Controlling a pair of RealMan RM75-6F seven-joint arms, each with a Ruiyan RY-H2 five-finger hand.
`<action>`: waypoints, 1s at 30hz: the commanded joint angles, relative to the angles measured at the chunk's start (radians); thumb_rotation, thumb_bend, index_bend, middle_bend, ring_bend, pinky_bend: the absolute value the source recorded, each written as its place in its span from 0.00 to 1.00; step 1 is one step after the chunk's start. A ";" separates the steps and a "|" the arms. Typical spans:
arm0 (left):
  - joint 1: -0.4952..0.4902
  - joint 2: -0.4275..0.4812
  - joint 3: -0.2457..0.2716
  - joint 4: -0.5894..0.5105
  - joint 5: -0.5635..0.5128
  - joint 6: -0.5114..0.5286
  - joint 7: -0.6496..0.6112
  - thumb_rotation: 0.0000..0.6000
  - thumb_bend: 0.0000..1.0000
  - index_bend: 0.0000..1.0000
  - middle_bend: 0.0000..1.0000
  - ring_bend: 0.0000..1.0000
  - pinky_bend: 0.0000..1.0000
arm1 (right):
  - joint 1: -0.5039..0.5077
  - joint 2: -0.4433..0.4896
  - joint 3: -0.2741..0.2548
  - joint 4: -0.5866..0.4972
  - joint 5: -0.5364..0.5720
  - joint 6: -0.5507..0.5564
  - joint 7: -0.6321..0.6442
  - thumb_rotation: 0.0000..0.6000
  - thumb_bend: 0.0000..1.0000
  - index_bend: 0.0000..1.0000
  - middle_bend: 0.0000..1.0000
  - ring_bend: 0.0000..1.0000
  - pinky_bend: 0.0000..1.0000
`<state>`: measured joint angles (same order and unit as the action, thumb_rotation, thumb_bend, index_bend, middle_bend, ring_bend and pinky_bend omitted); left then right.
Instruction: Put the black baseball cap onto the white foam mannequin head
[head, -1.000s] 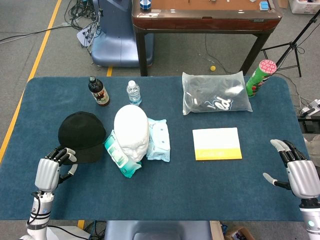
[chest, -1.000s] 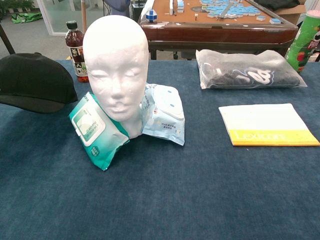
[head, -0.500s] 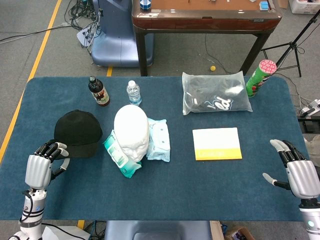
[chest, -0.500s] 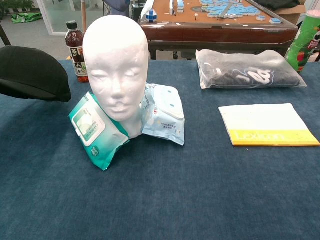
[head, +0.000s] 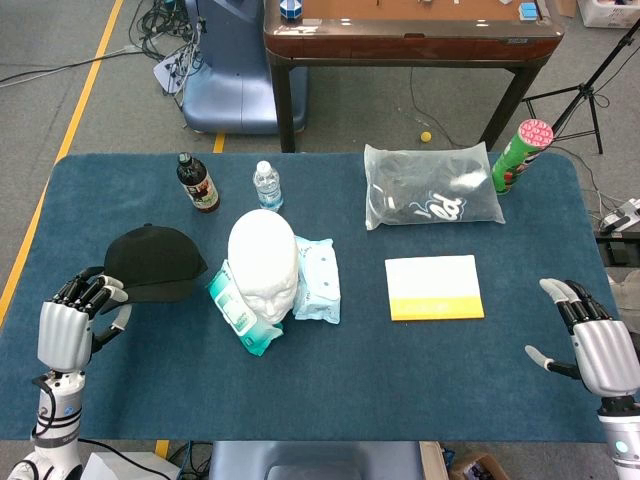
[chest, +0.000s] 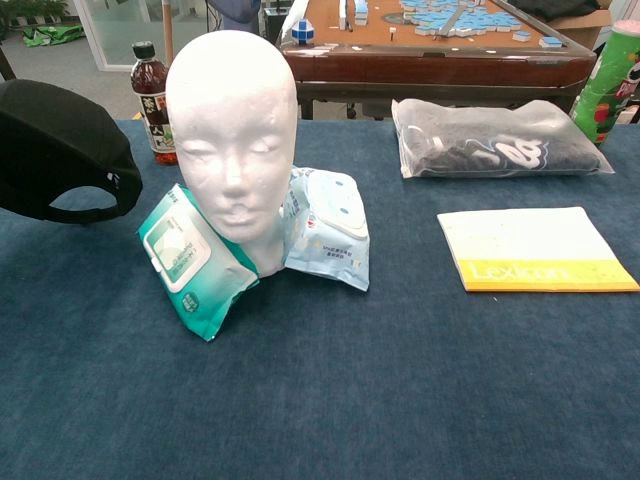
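From the head view, the left hand (head: 68, 318) sits at the near left edge of the blue table (head: 330, 390), its fingers curled around the brim end of the black cap (head: 152, 263). The cap is held up, to the left of the white foam head (head: 263, 262), close beside it without touching. The foam head stands upright between two packs of wet wipes, a green pack (head: 237, 312) on its near left and a pale blue pack (head: 318, 279) on its right, both against its base. Behind it stand a dark bottle (head: 198, 183) and a small clear water bottle (head: 267, 186). Further right lie a clear bag of dark cloth (head: 432, 198), a green tube with a pink lid (head: 520, 155) standing at the far right, and a white and yellow book (head: 433, 288) flat on the table. The right hand (head: 590, 340) hovers at the near right edge with fingers spread and nothing in them.

From the chest view, the cap (chest: 62, 150) hangs clear of the table at the left edge, its back strap opening showing. The foam head (chest: 232, 140) faces the camera, standing between the green pack (chest: 190, 260) and blue pack (chest: 328, 228). The dark bottle (chest: 152, 102) stands behind it on the left. The bag (chest: 495, 138) and book (chest: 535, 250) lie to the right. Neither hand shows here.
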<state>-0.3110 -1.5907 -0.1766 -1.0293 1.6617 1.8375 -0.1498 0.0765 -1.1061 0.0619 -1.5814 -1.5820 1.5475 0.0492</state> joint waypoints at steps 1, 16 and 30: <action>-0.016 0.018 -0.016 -0.014 0.004 0.004 0.008 1.00 0.38 0.84 0.51 0.30 0.49 | 0.000 0.000 0.000 0.000 0.000 0.000 -0.001 1.00 0.00 0.13 0.18 0.12 0.30; -0.126 0.107 -0.092 -0.113 0.030 -0.021 0.095 1.00 0.38 0.84 0.51 0.30 0.49 | 0.000 0.001 -0.001 -0.001 -0.002 0.002 0.000 1.00 0.00 0.13 0.18 0.12 0.30; -0.267 0.118 -0.153 -0.165 0.019 -0.125 0.165 1.00 0.38 0.84 0.51 0.30 0.49 | -0.002 0.006 0.001 0.000 -0.001 0.005 0.014 1.00 0.00 0.13 0.18 0.12 0.30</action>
<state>-0.5661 -1.4715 -0.3224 -1.1876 1.6842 1.7230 0.0074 0.0747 -1.1001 0.0628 -1.5818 -1.5826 1.5528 0.0636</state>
